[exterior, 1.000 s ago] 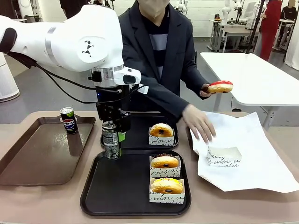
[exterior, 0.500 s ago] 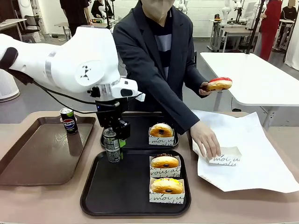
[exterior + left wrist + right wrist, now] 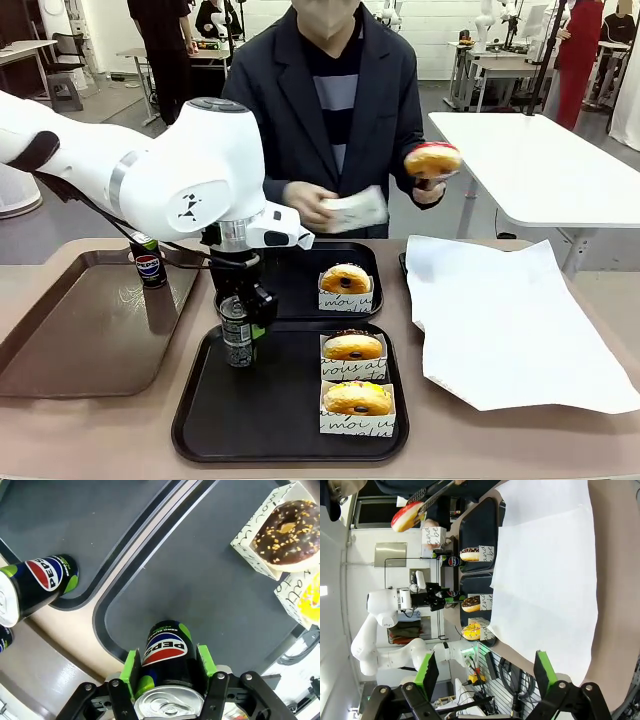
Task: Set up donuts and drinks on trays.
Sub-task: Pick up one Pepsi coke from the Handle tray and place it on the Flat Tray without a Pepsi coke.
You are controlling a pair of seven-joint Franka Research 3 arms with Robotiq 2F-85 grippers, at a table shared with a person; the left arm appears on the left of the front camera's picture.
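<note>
Left gripper (image 3: 167,680) fingers clamped on upright Pepsi can (image 3: 237,333), long axis vertical, over near black tray (image 3: 270,400), far-left corner, boxed donuts (image 3: 353,348) right. Right gripper (image 3: 485,672) fingers apart, idle.

Lab room with grey floor (image 3: 90,190) and white back wall (image 3: 440,30). White table (image 3: 540,170) at right behind the brown work table (image 3: 100,430). More desks (image 3: 490,65) with equipment at far right. Chairs (image 3: 65,90) and a table at far left. People standing in the background. Even, bright lighting.
</note>
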